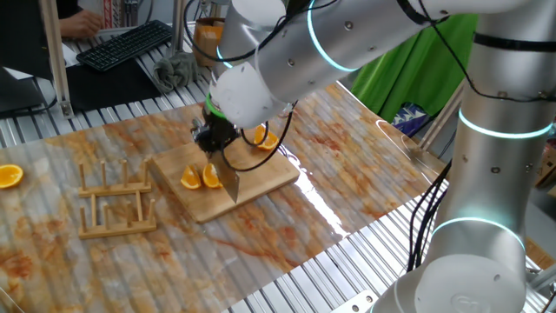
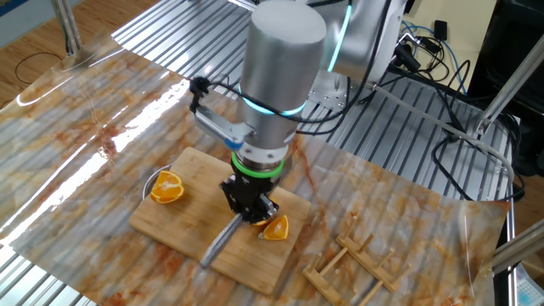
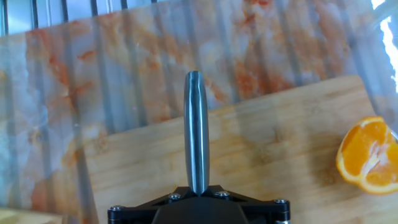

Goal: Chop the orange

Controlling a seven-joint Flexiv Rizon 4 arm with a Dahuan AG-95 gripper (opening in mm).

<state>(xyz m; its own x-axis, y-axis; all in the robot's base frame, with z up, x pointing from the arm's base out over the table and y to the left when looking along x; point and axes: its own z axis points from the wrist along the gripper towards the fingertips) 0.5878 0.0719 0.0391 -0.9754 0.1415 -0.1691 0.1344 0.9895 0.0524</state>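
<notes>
While the knife (image 1: 228, 180) stands blade-down on the wooden board (image 1: 261, 184), this chop is done.
The gripper (image 2: 251, 206) is clamped on the knife handle; the orange (image 1: 201, 176) lies in two wedges just beside the blade. Next, I judge, another cut needs lining up. No readable writing.

Pale wooden peg rack (image 1: 116, 202) lies flat on the orange-streaked marbled table cover (image 1: 347, 165), at 9 o'clock from the wooden cutting board (image 1: 261, 183). Lone orange slice (image 1: 9, 176) sits at far 9 o'clock, well apart. Black keyboard (image 1: 124, 44) at 11 o'clock; green cloth (image 1: 408, 69) at 2 o'clock.
</notes>
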